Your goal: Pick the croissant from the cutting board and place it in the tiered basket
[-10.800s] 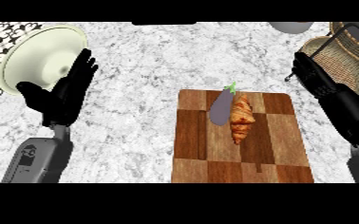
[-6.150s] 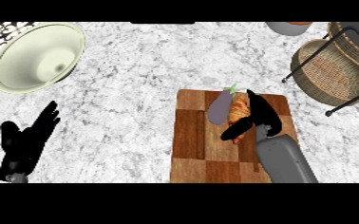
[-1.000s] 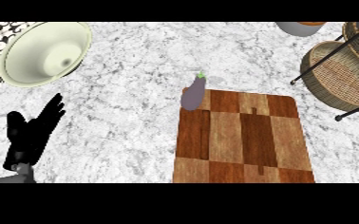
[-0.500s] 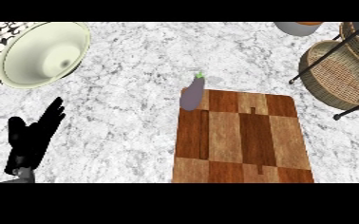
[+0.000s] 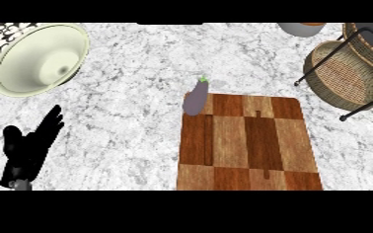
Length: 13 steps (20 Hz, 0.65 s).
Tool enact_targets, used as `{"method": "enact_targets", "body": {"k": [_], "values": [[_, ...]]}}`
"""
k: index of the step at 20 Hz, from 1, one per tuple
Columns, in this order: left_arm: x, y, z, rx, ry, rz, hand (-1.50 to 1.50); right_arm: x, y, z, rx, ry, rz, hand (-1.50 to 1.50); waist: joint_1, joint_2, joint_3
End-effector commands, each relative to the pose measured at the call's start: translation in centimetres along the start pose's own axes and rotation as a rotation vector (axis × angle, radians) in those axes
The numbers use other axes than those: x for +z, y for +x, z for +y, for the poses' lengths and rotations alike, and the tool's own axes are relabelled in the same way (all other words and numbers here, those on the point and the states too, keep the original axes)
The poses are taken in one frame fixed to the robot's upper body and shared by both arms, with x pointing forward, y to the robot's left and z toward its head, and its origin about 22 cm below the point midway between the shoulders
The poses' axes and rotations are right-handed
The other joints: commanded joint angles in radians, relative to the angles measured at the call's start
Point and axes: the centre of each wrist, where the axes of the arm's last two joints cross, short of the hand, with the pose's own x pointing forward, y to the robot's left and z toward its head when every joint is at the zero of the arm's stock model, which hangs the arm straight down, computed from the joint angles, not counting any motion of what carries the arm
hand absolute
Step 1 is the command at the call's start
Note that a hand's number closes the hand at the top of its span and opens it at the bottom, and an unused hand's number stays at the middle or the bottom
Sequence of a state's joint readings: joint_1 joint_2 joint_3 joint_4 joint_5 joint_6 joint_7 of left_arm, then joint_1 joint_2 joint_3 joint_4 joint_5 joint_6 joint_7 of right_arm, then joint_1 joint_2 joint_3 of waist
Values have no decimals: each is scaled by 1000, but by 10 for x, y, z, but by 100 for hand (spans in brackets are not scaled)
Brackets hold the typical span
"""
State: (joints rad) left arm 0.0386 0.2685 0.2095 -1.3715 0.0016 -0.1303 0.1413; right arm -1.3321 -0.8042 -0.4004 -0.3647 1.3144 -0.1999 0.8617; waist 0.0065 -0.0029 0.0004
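Observation:
The wooden cutting board (image 5: pixel 247 143) lies at the lower middle of the counter with no croissant on it. No croissant shows anywhere in view. The tiered wicker basket (image 5: pixel 341 74) on its black wire frame stands at the right edge, partly cut off. My left hand (image 5: pixel 29 148) rests open at the lower left, fingers pointing up. My right hand does not show.
A purple eggplant (image 5: pixel 195 99) lies at the board's upper left corner, partly off it. A large pale bowl (image 5: pixel 44 61) sits at the upper left. A grey pot (image 5: pixel 300 28) is cut off at the top right.
The view has shifted slightly. My left hand has stayed low at the left. Board, eggplant and basket keep their places.

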Motion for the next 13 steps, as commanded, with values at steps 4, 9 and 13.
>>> {"method": "enact_targets", "body": {"k": [4,9,13], "values": [[8,-8,-3,14,32,42,0,-4,0,-41,-336,42,122,-150,-46,-21,-1],[18,-14,25,12,83,56,0,-9,-24,-42,-554,29,78,-150,-86,-37,1],[27,-26,27,22,85,82,0,-15,-57,-27,-594,109,35,-150,-117,-45,2]]}}
